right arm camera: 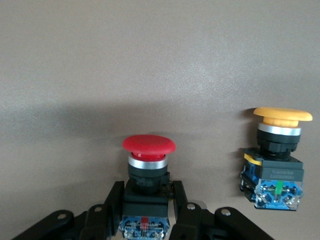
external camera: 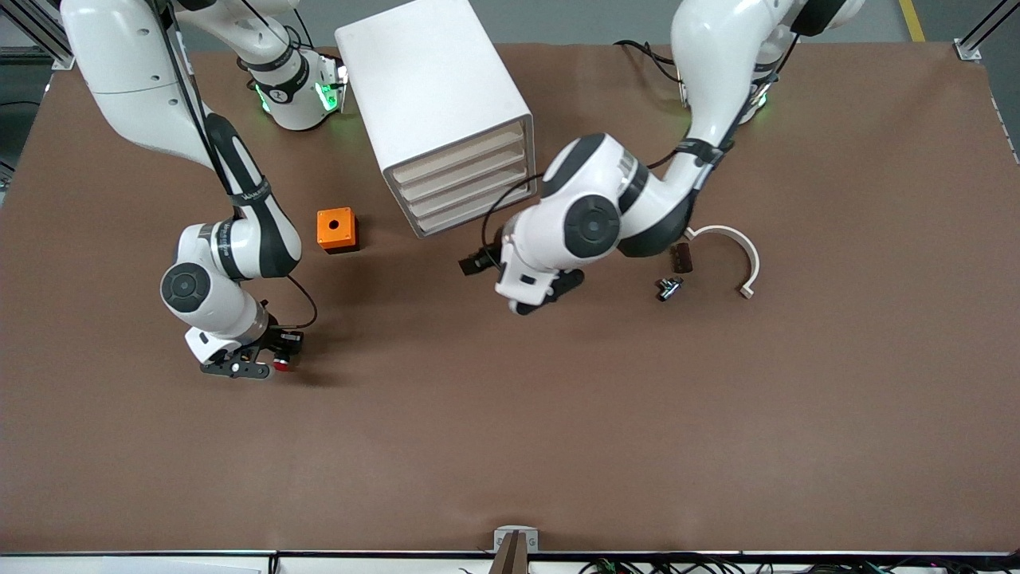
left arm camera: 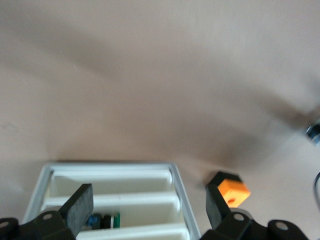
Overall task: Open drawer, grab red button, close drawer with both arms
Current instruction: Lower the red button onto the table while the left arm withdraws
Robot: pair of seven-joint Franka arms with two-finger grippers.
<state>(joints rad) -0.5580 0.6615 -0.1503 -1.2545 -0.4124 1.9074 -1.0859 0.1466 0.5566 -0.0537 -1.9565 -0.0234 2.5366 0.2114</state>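
The white cabinet (external camera: 434, 88) stands near the robots' bases. Its uppermost drawer (external camera: 460, 151) looks shut, level with the three below it. My left gripper (external camera: 548, 293) hangs open and empty in front of the drawer fronts. In the left wrist view its fingers (left arm camera: 80, 206) stand wide apart before the drawer fronts (left arm camera: 112, 182). My right gripper (external camera: 267, 365) is low over the table toward the right arm's end. It is shut on the black body of the red-capped button (external camera: 281, 364). The right wrist view shows the gripper (right arm camera: 146, 192) clamped below the button's cap (right arm camera: 149, 145).
A yellow-capped twin button (right arm camera: 277, 160) lies beside the held one. The orange cube with a hole (external camera: 336, 229) sits beside the cabinet. A white curved piece (external camera: 737, 255) and two small dark parts (external camera: 668, 287) lie toward the left arm's end. A small blue, black and green part (left arm camera: 102, 220) shows between the drawer fronts.
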